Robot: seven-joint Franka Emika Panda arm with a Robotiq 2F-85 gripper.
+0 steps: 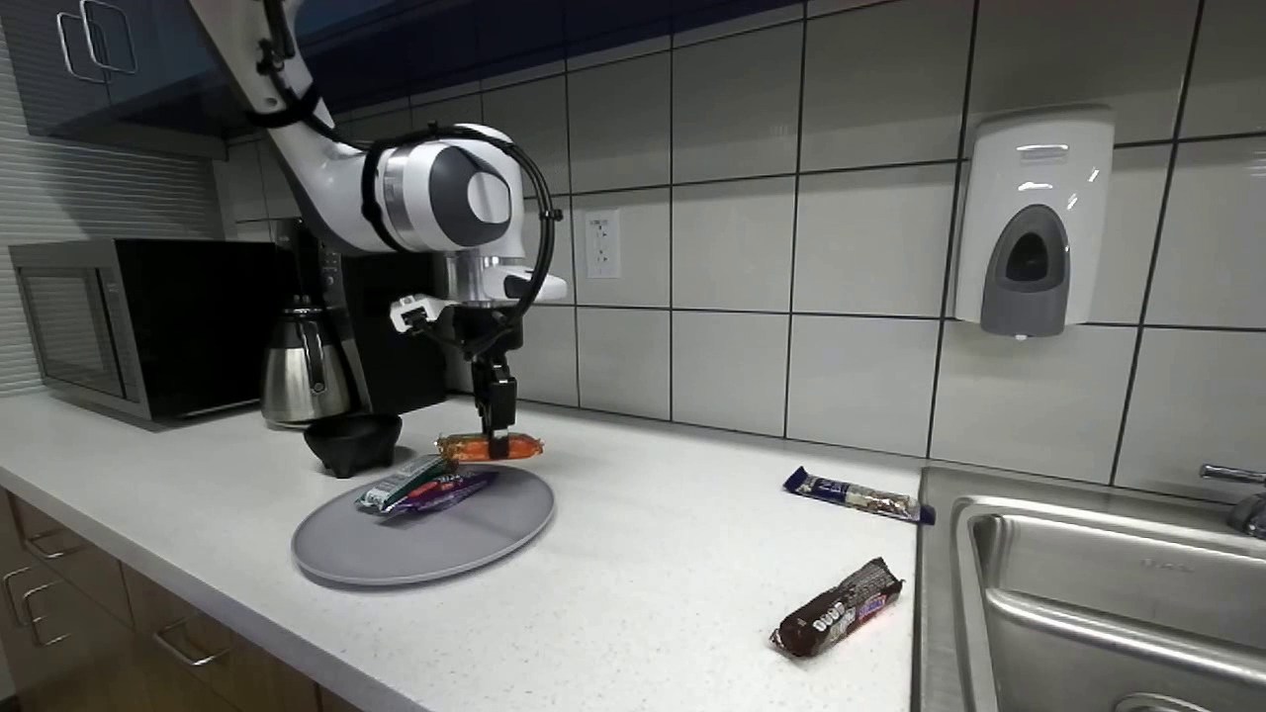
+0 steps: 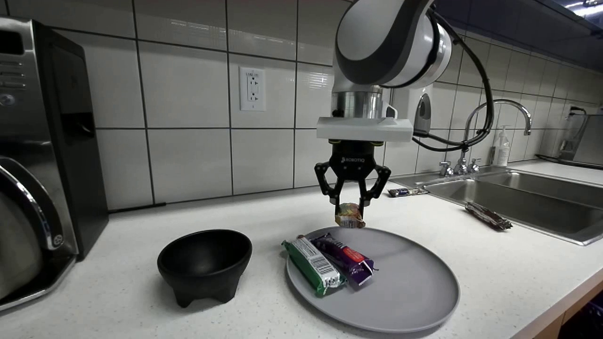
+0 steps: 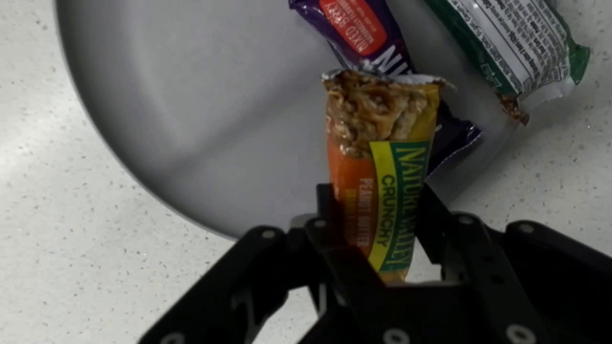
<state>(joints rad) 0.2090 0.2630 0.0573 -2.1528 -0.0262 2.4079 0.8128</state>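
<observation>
the black, jointed gripper (image 2: 349,212) is clamped on the long sides of an orange bar (image 3: 377,191), a plump, crinkled packet held nearly level in the air at the rear rim of a grey plate (image 2: 410,287). only the wrist view makes its print legible, "nature valley crunchy peanut butter", along with a picture of knobbly brown granola and a jagged, silvery end seam; its full length shows in an exterior view (image 1: 519,448). the plate is a smooth, matte disc with a thin edge, and it bears a purple bar (image 2: 346,256), whose shiny film reads "mixed berry" in the wrist view, and close beside that a green and white bar (image 2: 314,263), barcode up, one end jutting past the rim. near the plate stands a dull black bowl (image 2: 207,282) on stubby feet, its round hollow clearly seen in an exterior view. farther along the speckled white counter (image 1: 673,593) lie a slim blue bar (image 1: 859,496) and a rumpled brown bar (image 1: 839,608), both near the steel sink (image 1: 1098,583). a boxy microwave (image 1: 208,326) and the full body of a rounded, polished carafe (image 1: 287,386) appear in an exterior view. the arched chrome spout (image 2: 527,123) and a pale pump bottle (image 2: 503,150) show only in an exterior view.
</observation>
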